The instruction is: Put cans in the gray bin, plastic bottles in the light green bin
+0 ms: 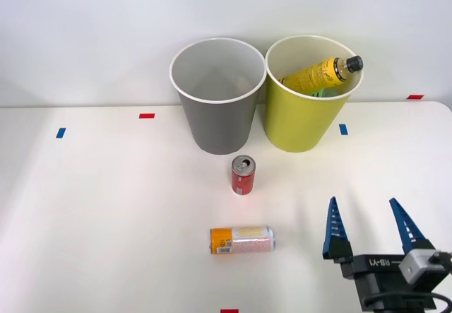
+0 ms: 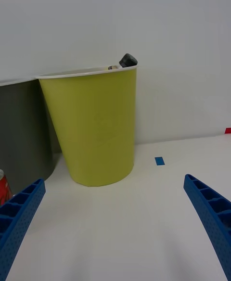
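The tall yellow-labelled plastic bottle with the black screw cap [image 1: 323, 73] leaned inside the round yellow-green bin [image 1: 304, 122], its lower end hidden below the white rim, beside the round gray bin [image 1: 217, 119] whose bottom could not be seen. In front of the gray bin the short red metal can [image 1: 243, 175] stood upright, and nearer the robot the slim orange-and-pinkish-white can [image 1: 241, 239] lay on its side on the white table [image 1: 106, 214]. The right gripper [image 1: 369, 227] hovered low at the table's near right, its blue ribbed fingers spread wide and empty, its wrist cut off by the edge.

The light green bin [image 1: 308, 108] is hiding the lower half of the plastic bottle [image 1: 321, 73], leaving just its black cap peeking over the rim in the wrist view. The picture's edge is cutting off the gray bin [image 2: 21, 131] and the red can [image 2: 4, 187] there. Print on the slim can [image 1: 242, 239] is staying too small to read.
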